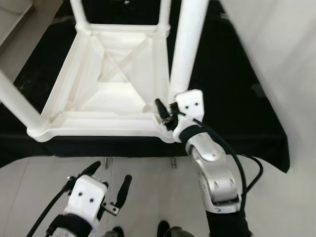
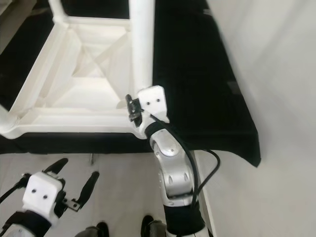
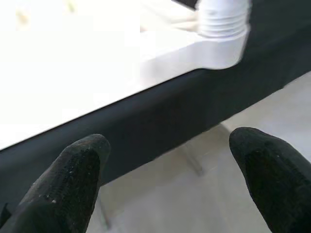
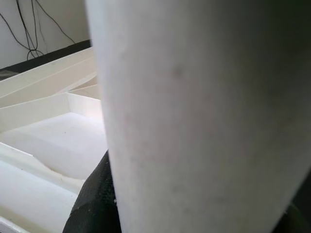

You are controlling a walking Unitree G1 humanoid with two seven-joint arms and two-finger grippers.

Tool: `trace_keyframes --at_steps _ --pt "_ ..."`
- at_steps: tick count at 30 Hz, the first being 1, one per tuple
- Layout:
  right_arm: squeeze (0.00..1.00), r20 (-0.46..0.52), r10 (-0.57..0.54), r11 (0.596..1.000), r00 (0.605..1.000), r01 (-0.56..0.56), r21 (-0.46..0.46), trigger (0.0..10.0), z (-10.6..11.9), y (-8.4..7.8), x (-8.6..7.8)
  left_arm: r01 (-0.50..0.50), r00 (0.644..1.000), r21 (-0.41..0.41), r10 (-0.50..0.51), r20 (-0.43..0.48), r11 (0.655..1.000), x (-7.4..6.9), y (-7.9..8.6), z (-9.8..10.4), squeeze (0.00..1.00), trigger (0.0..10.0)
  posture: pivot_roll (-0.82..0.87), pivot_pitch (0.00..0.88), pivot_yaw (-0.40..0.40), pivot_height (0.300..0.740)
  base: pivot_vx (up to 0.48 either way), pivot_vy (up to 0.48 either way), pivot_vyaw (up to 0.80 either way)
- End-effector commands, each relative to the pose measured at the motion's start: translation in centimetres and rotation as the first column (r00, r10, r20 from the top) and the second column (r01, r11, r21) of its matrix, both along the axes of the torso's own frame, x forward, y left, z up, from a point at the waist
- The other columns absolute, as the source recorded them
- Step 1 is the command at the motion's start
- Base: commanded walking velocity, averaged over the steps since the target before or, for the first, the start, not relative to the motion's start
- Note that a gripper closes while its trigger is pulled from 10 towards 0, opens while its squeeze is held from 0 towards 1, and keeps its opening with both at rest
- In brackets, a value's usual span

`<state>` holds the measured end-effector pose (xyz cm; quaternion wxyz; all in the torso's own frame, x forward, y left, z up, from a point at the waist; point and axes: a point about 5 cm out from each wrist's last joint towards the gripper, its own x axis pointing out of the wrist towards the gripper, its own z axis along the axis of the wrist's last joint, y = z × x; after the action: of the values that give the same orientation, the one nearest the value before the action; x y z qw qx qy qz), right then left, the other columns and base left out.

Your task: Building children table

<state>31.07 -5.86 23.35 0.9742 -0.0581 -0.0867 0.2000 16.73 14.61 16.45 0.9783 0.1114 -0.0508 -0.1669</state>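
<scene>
A white plastic children's table (image 1: 98, 126) lies upside down on a black-covered surface. Its near-right leg (image 1: 189, 44) stands upright in the corner socket. My right gripper (image 1: 170, 111) is at the base of that leg and shut on it. In the right wrist view the leg (image 4: 194, 111) sits between the black fingers (image 4: 95, 204). My left gripper (image 1: 110, 174) hangs open below the front edge of the black surface, holding nothing. In the left wrist view its fingers (image 3: 77, 179) point toward the table's near edge.
Three more white legs stand in the other corners, one at the near left (image 1: 17, 101) and two at the back (image 1: 79, 12). The black cloth (image 1: 232, 98) drapes over the front and right edges. Pale floor (image 1: 148, 182) lies below, with thin metal supports (image 1: 105, 162) under the surface.
</scene>
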Motion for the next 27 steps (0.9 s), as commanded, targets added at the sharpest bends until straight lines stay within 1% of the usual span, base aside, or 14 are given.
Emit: trace_keyframes --at_steps 1,2,3,5,7,12,13,15,16,18,23,25,26,27 --pt "0.00 -0.244 0.030 0.999 0.969 -0.035 -0.016 10.0 -4.1 1.6 0.4 -0.005 1.000 -0.003 0.005 -0.024 1.000 0.0 0.3 -0.6 0.00 10.0 -0.02 0.279 -0.078 0.740 0.000 0.000 0.00" --pt "0.00 -0.246 0.039 0.999 0.968 -0.042 -0.006 10.0 -3.7 1.8 0.2 -0.009 1.000 -0.003 0.009 -0.020 1.000 0.1 0.3 -0.6 0.00 10.0 -0.02 0.279 -0.078 0.740 0.000 0.000 0.00" --pt "1.00 -0.237 0.064 0.998 0.969 -0.060 0.024 10.0 -3.1 1.9 0.2 -0.017 1.000 -0.003 0.017 -0.015 1.000 0.2 0.4 -0.6 0.00 10.0 -0.01 0.276 -0.081 0.740 0.000 0.000 0.00" --pt "1.00 -0.228 0.081 0.996 0.970 -0.073 0.043 10.0 -2.7 1.9 0.2 -0.022 1.000 -0.004 0.022 -0.011 1.000 0.3 0.5 -0.6 0.00 10.0 -0.01 0.276 -0.081 0.740 0.000 0.000 0.00" --pt "1.00 -0.149 0.246 0.968 0.958 -0.235 0.088 10.0 -0.8 1.8 1.2 -0.026 1.000 -0.002 0.026 -0.007 1.000 0.6 0.6 -0.6 0.00 10.0 0.00 0.268 -0.084 0.740 0.000 0.000 0.00" --pt "1.00 -0.077 0.411 0.912 0.909 -0.408 0.043 10.0 0.9 1.3 2.2 -0.018 1.000 -0.006 0.018 -0.007 1.000 0.9 0.5 -0.6 0.00 10.0 0.00 0.261 -0.087 0.740 0.000 0.000 0.00" --pt "0.00 -0.052 0.488 0.872 0.871 -0.489 -0.006 10.0 1.5 1.1 2.4 -0.009 1.000 -0.010 0.009 -0.009 1.000 1.0 0.5 -0.7 0.00 10.0 0.01 0.256 -0.090 0.740 0.000 0.000 0.00" --pt "0.00 -0.044 0.591 0.800 0.805 -0.593 -0.093 10.0 2.2 0.4 3.0 0.031 0.999 -0.029 -0.032 -0.025 0.999 1.2 0.2 -0.8 0.00 10.0 0.01 0.254 -0.093 0.740 0.000 0.000 0.00" --pt "0.00 -0.044 0.591 0.800 0.805 -0.593 -0.093 10.0 2.2 0.4 3.0 0.031 0.999 -0.029 -0.032 -0.025 0.999 1.2 0.2 -0.8 0.00 10.0 0.01 0.254 -0.093 0.740 0.000 0.000 0.00" --pt "0.00 -0.058 0.667 0.730 0.743 -0.667 -0.149 10.0 2.9 0.0 3.8 0.063 0.998 -0.038 -0.064 -0.027 0.997 1.2 0.0 -0.8 0.00 10.0 0.02 0.248 -0.098 0.740 0.000 0.000 0.00" --pt "0.00 -0.084 0.702 0.695 0.708 -0.706 -0.136 10.0 3.7 0.0 5.0 0.079 0.997 -0.044 -0.080 -0.020 0.996 1.1 -0.2 -0.7 0.00 10.0 0.03 0.246 -0.104 0.740 0.000 0.000 0.00" --pt "0.00 -0.088 0.736 0.661 0.671 -0.741 -0.120 9.5 4.0 0.1 5.4 0.086 0.996 -0.055 -0.087 -0.014 0.995 1.1 -0.3 -0.6 0.00 10.0 0.03 0.245 -0.107 0.740 0.000 0.000 0.00" --pt "0.00 -0.090 0.752 0.644 0.653 -0.757 -0.110 0.0 4.1 0.1 5.5 0.086 0.996 -0.056 -0.087 -0.012 0.995 1.0 -0.3 -0.6 0.00 10.0 0.03 0.247 -0.109 0.740 0.000 0.000 0.00" --pt "0.00 -0.091 0.773 0.620 0.628 -0.778 -0.104 0.0 4.2 0.0 5.6 0.087 0.996 -0.057 -0.088 -0.010 0.995 1.0 -0.4 -0.6 0.00 10.0 0.03 0.247 -0.109 0.740 0.000 0.000 0.00"
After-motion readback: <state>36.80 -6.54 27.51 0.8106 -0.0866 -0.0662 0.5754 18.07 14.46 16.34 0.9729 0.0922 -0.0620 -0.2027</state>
